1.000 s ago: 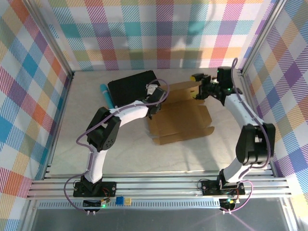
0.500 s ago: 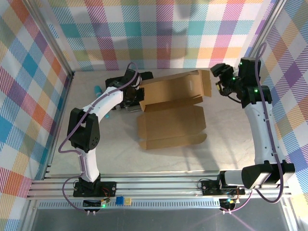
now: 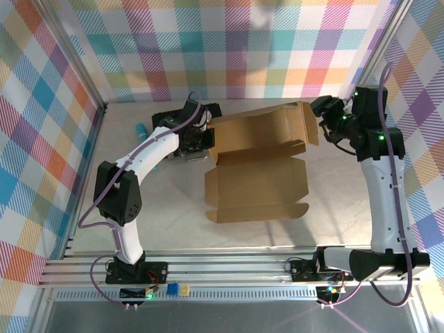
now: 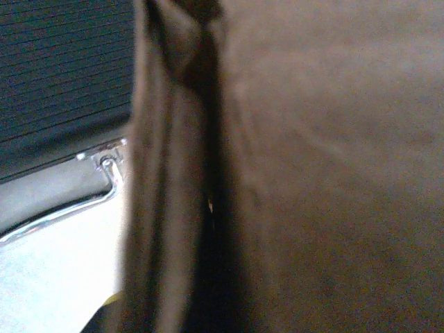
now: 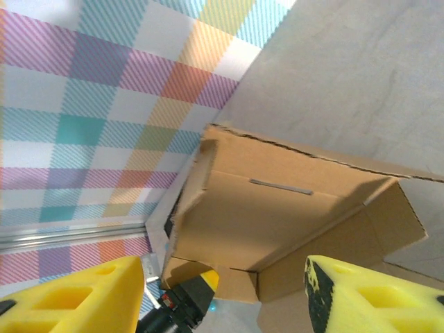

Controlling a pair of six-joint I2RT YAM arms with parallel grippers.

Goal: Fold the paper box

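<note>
Plaid-papered walls (image 3: 229, 48) were seen from overhead enclosing a pale surface (image 3: 139, 222), on which the paper box (image 3: 257, 187) was spread open near the middle, its back panel raised toward the far wall. The left claw (image 3: 197, 139) was closed on the box's left edge, just beside a black hard case (image 3: 165, 118), and a teal object (image 3: 141, 130) was seen near the case. The right claw (image 3: 320, 111) was open beside the raised panel's right flap; whether the flap was touched could not be told.

At the left wrist, blurred brown cardboard of the paper box (image 4: 312, 173) was pressed close to the lens, with the black hard case (image 4: 62, 69) and its metal latch (image 4: 104, 173) shown at the left.

At the right wrist, the yellow fingers (image 5: 69, 298) of the right claw (image 5: 222, 305) were spread wide, with nothing gripped between them. The paper box (image 5: 277, 222) was framed beyond them, its inner face turned to the camera and backed by the walls (image 5: 104, 90).
</note>
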